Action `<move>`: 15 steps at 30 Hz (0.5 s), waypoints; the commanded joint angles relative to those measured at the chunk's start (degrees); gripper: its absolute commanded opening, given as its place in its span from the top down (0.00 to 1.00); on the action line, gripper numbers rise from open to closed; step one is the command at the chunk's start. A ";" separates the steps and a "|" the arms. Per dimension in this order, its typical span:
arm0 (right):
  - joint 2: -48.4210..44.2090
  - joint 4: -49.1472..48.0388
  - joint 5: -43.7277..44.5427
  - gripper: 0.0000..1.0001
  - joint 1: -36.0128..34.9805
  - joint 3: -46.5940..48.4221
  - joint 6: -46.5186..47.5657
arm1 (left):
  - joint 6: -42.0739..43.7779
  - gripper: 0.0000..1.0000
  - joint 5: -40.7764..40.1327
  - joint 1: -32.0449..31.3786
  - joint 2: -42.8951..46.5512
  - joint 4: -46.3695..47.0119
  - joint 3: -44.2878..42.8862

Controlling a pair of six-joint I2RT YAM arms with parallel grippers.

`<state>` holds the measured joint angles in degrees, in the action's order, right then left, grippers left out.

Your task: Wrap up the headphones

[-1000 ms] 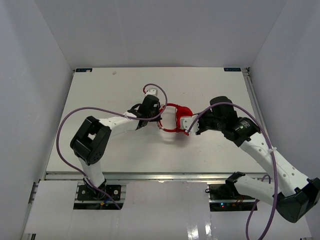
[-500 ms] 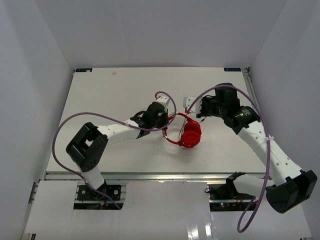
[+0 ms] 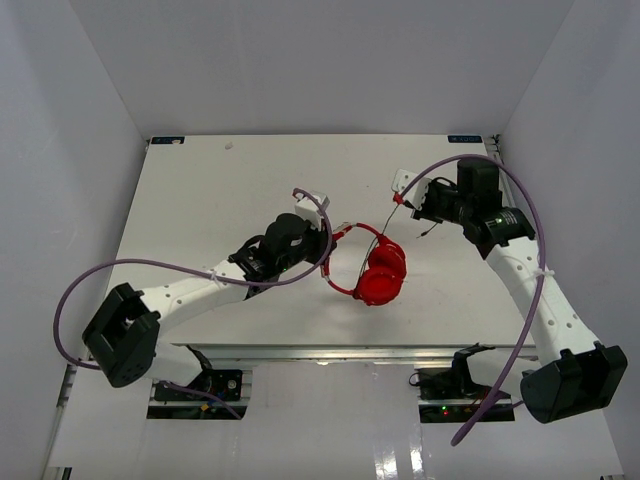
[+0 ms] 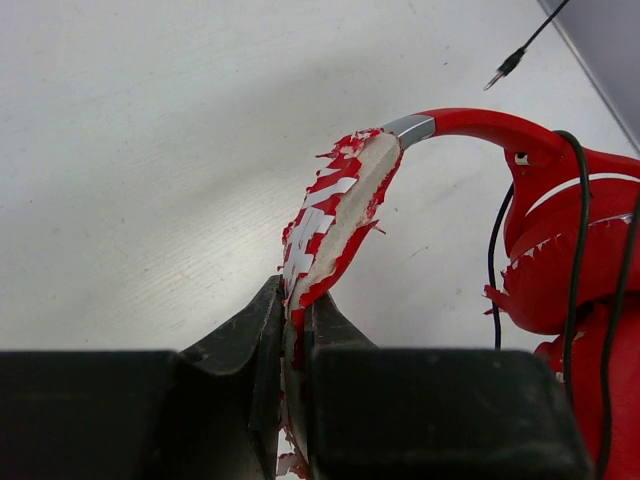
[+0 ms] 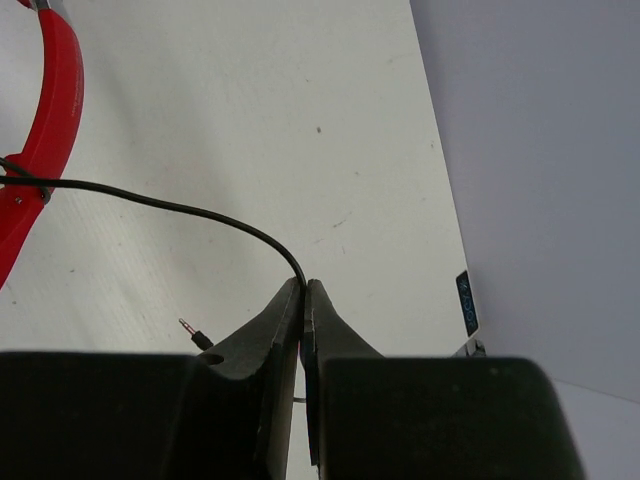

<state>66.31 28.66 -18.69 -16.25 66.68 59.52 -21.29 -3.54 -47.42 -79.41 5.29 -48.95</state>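
Lit brightly and evenly from overhead, diffuse. Only soft, pale shadows on the white bench [image 3: 190, 190]. Slight glare and reflections on the glossy strip [image 3: 390, 455] at the near edge in the top view. Wrist views: sharp on bench grain and on the headphones [image 4: 345, 215]. Softer and nearly black, detail lost, on the left claw [image 4: 293, 300] and right claw [image 5: 303, 292] close to the lens.

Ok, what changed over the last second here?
The right gripper pulled back from the headphones toward the far right, drawing the cable out. The headphones shifted right and the left arm stretched after them. Both stayed shut: the left gripper on the headband, the right on the cable.
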 commanded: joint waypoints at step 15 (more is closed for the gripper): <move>8.61 -2.32 -40.78 0.92 4.03 -4.32 -15.93 | -0.07 1.00 -2.34 -1.01 12.67 0.10 -11.98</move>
<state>73.18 28.42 -45.55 -13.80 62.06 49.01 -20.82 -4.62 -48.16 -70.14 2.25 -54.40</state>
